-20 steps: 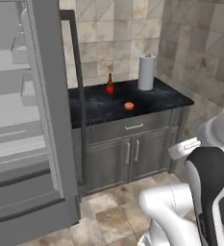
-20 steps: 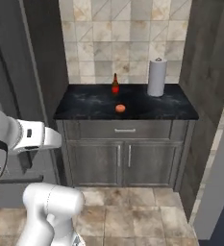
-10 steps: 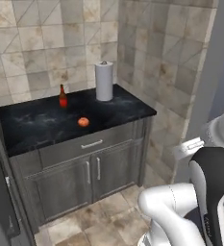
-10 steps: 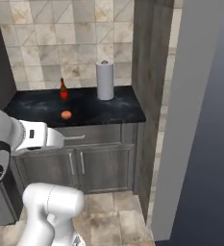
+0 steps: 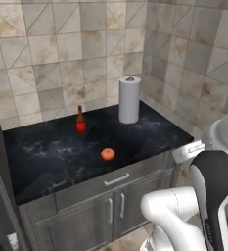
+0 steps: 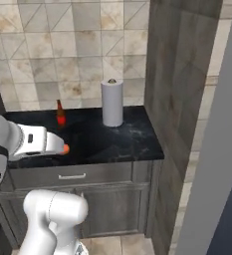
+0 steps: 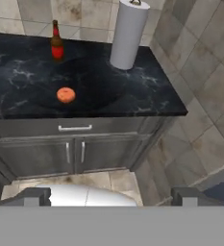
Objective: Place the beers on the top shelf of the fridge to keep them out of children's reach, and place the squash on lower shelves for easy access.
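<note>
The squash [image 7: 66, 95] lies on the black counter [image 7: 147, 96], well short of the gripper [image 7: 111, 196], whose two dark tips stand wide apart with nothing between them, held back from the counter and looking down over its front edge. In the left base view the squash [image 5: 107, 154] sits near the counter's [image 5: 47, 162] middle, toward the front, above the drawer [image 5: 116, 180]. In the right base view only a sliver of the squash [image 6: 66, 148] peeps out past the white arm [image 6: 33, 142], which crosses in front of the counter's [image 6: 117, 142] left part.

Behind the squash, toward the tiled wall, stands the brown beer [image 7: 56, 44] with its red label, upright and apart from the squash; it shows too in the left base view [image 5: 80, 120] and in the right base view [image 6: 60, 114]. To the right of the beer, at the counter's back, stands a white paper towel roll [image 7: 128, 34], upright, well apart from the squash [image 5: 129, 99] [image 6: 112, 103].

Under the counter runs a drawer [image 7: 75, 128] with a pale bar handle, and beneath it two grey cabinet doors [image 7: 36, 157], shut, their handles side by side at the middle.
</note>
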You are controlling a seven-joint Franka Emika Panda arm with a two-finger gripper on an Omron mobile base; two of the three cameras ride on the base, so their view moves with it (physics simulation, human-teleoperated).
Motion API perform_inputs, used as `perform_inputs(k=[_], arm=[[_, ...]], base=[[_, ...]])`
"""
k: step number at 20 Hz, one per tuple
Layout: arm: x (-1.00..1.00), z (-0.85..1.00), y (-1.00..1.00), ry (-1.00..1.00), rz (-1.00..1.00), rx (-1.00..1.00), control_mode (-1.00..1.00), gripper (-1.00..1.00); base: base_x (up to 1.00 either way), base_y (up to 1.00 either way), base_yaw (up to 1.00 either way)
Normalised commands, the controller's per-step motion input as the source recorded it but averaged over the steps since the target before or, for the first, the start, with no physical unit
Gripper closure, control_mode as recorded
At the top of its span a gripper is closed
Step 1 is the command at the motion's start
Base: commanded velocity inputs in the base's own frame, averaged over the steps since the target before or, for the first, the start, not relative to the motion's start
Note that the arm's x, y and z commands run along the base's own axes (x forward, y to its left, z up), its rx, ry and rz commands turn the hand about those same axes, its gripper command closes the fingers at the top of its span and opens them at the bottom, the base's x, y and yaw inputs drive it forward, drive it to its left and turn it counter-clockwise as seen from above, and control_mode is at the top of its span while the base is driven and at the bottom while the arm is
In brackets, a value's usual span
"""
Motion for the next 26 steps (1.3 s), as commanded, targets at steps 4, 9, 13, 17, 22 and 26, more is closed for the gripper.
perform_inputs(k=[4, 9, 13, 17, 22, 26], arm=[[0.0, 0.0, 0.0, 0.0, 0.0, 0.0, 1.0, -1.0], [0.0, 0.0, 0.0, 0.0, 0.0, 0.0, 1.0, -1.0], [0.5, -0.43, 0.25, 0.01, 0.13, 0.0, -1.0, -1.0], [0.42, -0.43, 0.16, 0.04, 0.16, 0.0, -1.0, -1.0], [0.45, -0.35, 0.25, 0.02, 0.16, 0.0, -1.0, -1.0], [0.51, -0.22, 0.41, 0.03, 0.12, 0.0, -1.0, -1.0]], base=[[0.84, 0.14, 0.07], [0.74, 0.29, 0.09], [0.0, 0.0, 0.0], [0.0, 0.0, 0.0], [0.0, 0.0, 0.0], [0.0, 0.0, 0.0]])
